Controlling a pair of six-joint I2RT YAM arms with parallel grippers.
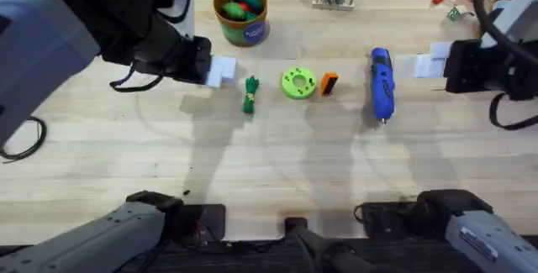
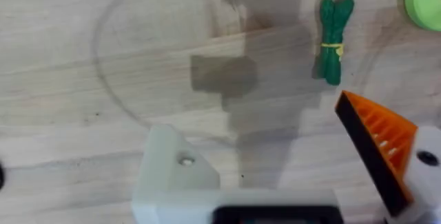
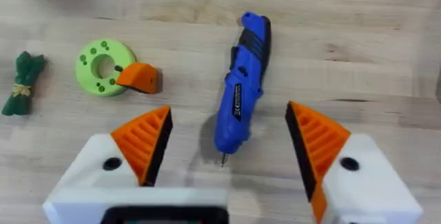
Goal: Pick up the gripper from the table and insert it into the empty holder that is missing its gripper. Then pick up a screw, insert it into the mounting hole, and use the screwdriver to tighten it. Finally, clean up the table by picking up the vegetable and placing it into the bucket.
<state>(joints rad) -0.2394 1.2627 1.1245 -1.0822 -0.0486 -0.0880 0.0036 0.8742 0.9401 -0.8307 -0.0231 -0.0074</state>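
Right gripper (image 3: 227, 148) spread wide over blue screwdriver (image 3: 241, 86), left gripper (image 1: 220, 71) at nine o'clock of vegetable (image 1: 250, 94), finger spacing unclear.

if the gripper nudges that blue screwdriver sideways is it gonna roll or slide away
The screwdriver looks thick and rounded, so a sideways nudge may roll it a little, though its bent, contoured body would probably stop it soon. It lies flat on smooth wood, so some sliding seems likely. It probably feels stiff and fairly heavy for its size.

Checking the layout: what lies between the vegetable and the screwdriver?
In the overhead view, the green disc and the small orange block lie between the vegetable and the screwdriver.
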